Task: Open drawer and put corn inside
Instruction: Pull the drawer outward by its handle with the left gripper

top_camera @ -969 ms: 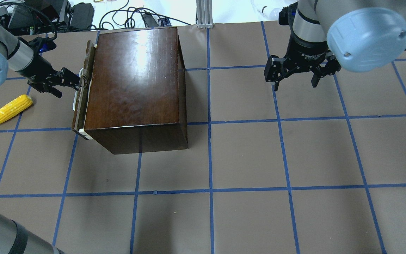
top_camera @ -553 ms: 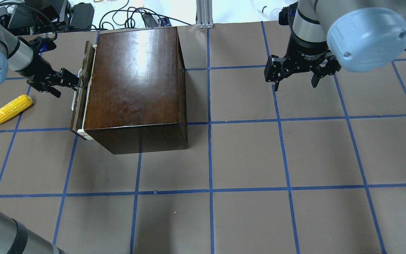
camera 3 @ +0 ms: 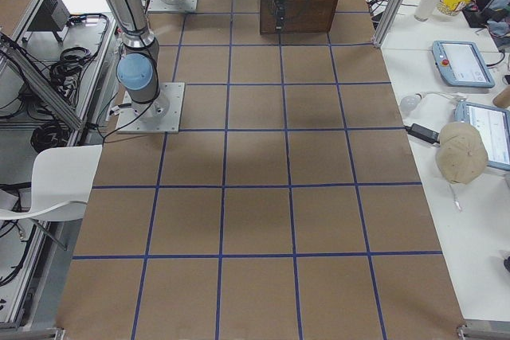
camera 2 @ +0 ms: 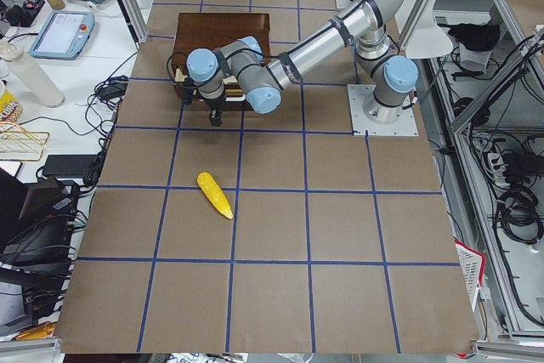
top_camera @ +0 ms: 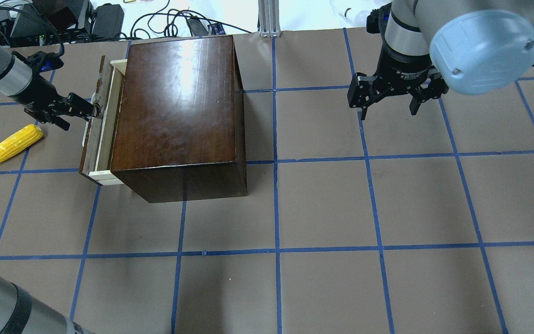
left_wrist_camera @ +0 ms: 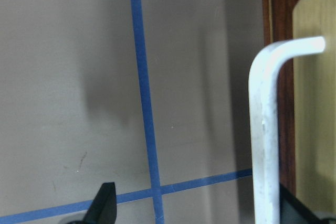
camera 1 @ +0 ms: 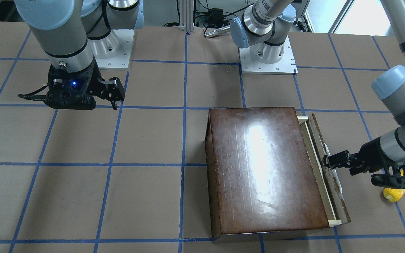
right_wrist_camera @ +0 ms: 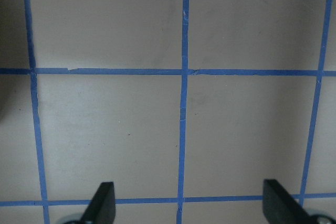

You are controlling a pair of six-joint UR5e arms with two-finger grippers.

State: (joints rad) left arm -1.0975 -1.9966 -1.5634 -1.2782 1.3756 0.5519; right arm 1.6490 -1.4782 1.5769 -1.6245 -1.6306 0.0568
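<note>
I am judging the corn point(top_camera: 12, 145) to be light, stiff and prone to rolling. I am recommending a hold across its thick middle, where the kernel rows offer purchase. It is yellow, tapering to a pale tip, and is lying on the table point(top_camera: 341, 208) at the left, apart from the box point(top_camera: 179, 106). The drawer point(top_camera: 105, 116) is standing partly out on the box's left side, its pale tray showing behind a scuffed dark front. The left gripper point(top_camera: 81, 116) is spread, one finger hooking the pale handle point(left_wrist_camera: 262, 129). The right gripper point(top_camera: 390, 109) is hanging spread and empty, well right.
</note>
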